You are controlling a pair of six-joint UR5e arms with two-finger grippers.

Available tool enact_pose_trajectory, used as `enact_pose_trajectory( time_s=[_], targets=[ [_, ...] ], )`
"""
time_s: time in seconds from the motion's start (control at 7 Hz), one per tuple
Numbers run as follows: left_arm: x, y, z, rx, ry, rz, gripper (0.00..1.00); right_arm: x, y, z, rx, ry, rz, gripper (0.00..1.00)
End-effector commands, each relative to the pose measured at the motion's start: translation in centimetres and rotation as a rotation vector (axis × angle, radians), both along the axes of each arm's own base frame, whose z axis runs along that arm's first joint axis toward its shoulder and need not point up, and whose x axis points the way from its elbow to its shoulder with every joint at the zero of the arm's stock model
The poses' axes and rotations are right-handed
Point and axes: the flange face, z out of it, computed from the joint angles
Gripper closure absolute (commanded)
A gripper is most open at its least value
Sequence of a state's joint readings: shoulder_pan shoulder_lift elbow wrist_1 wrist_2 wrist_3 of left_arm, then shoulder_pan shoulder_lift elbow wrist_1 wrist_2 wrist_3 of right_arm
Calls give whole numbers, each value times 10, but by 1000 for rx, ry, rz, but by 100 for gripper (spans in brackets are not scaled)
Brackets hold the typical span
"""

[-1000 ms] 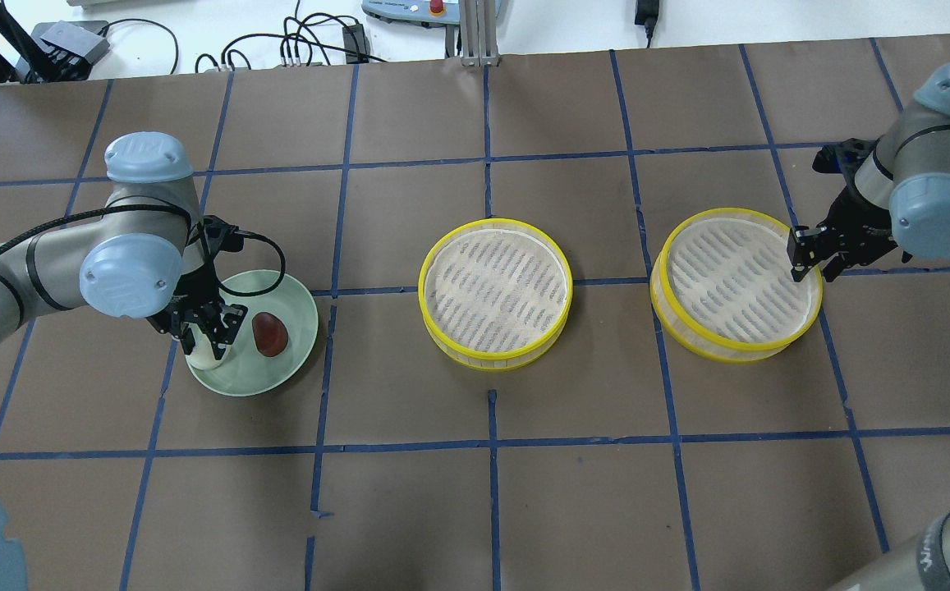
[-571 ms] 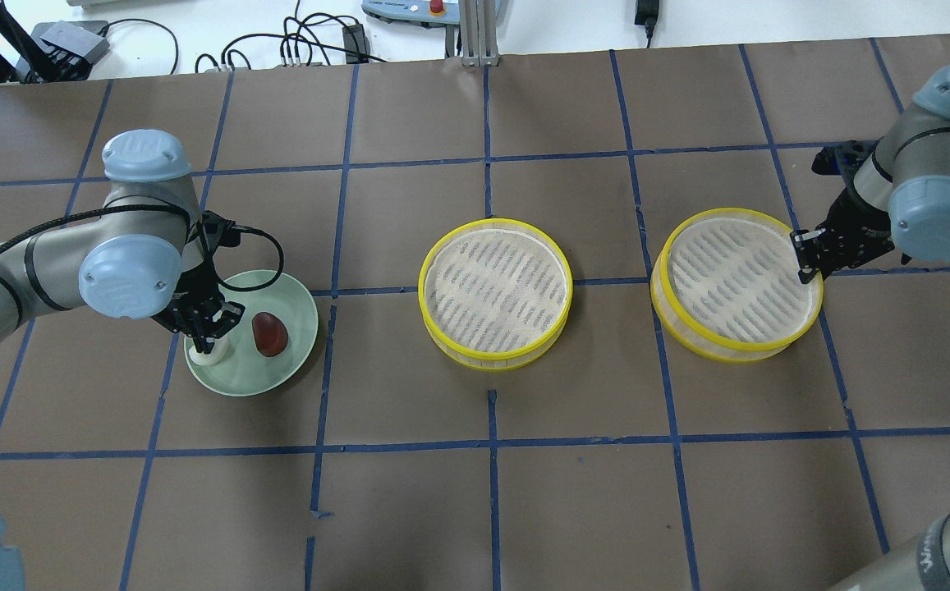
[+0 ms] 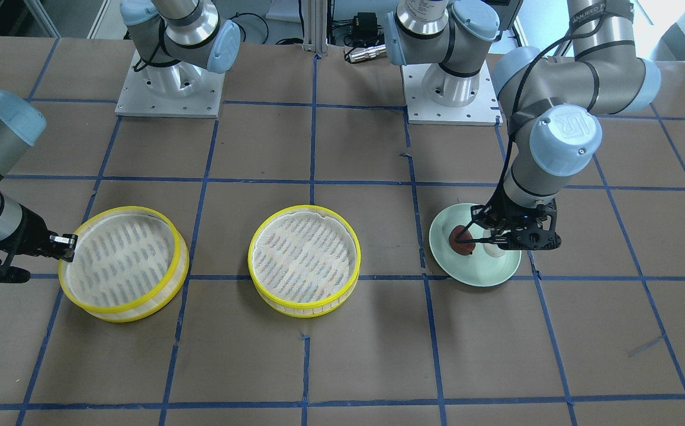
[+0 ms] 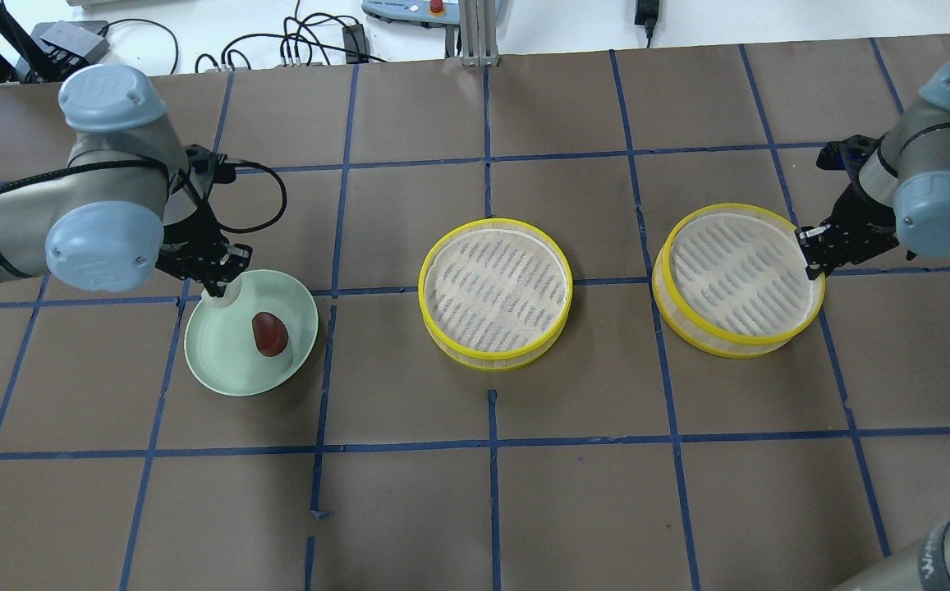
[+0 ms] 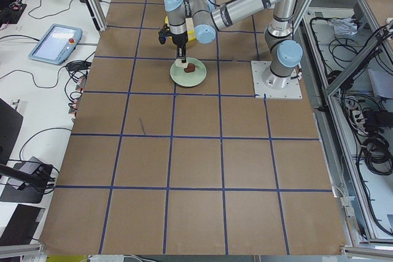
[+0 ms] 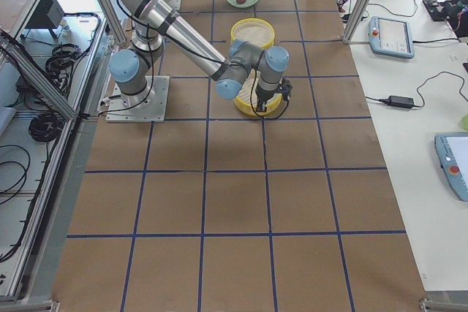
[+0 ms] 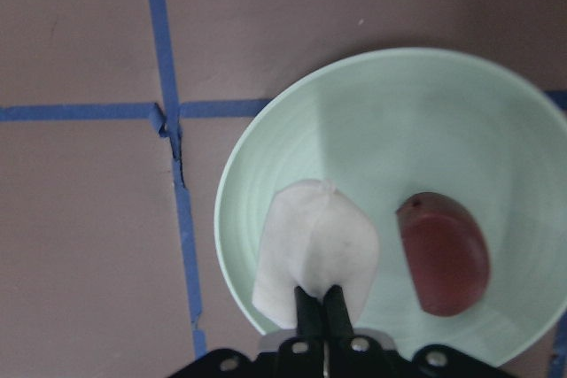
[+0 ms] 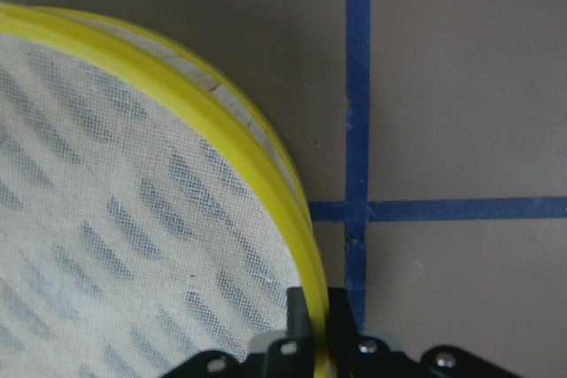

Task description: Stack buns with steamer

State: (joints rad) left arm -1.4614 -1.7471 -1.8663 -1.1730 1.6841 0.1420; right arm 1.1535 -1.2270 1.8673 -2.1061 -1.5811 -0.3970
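Two robot arms reach over a brown table (image 4: 573,509) gridded with blue tape. Two round, shallow steamer trays with yellow rims and pale mesh floors lie on it side by side, both empty. The centre steamer (image 4: 495,291) sits flat. The right steamer (image 4: 739,279) looks slightly tipped. The right claw (image 8: 319,312) is clenched on its right rim, one finger inside and one outside.

Well to the left lies a pale green plate (image 4: 220,361). The left claw (image 7: 322,307) hangs over the plate's far left edge, pinched shut on the near end of the white bun (image 7: 314,250). This bun seems lifted just clear of the plate. The brown bun (image 4: 269,333) lies loose near the plate's middle.

The steamers are probably light and stiff, so the rim is the sensible place to grip them. Both buns look light. The white one appears soft and matte and is best pinched gently across its narrow width. The brown one is glossy and may slip, so it is probably best gripped around its middle.
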Motion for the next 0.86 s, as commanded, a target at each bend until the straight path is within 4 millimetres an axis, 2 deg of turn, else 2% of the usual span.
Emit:
enact_pose_trajectory(
  time_s=[0.0, 0.14, 0.29, 0.43, 0.57, 0.71],
  targets=[
    [-105, 12, 16, -53, 70, 45, 100, -2, -2, 4, -3, 10, 3, 93],
    [-162, 17, 22, -81, 160, 39, 100, -3, -5, 10, -14, 15, 1, 93],
    [-201, 13, 18, -129, 234, 69, 100, -4, -8, 18, -23, 21, 0, 93],
    [-241, 14, -6, -158, 260, 14, 100, -5, -9, 22, -23, 19, -4, 93],
    [-270, 17, -26, -174, 272, 38, 99, -4, -9, 25, -25, 21, -8, 93],
    [-275, 20, -31, -168, 272, 86, 53, 0, -4, 45, -55, 33, -16, 93]
  ],
)
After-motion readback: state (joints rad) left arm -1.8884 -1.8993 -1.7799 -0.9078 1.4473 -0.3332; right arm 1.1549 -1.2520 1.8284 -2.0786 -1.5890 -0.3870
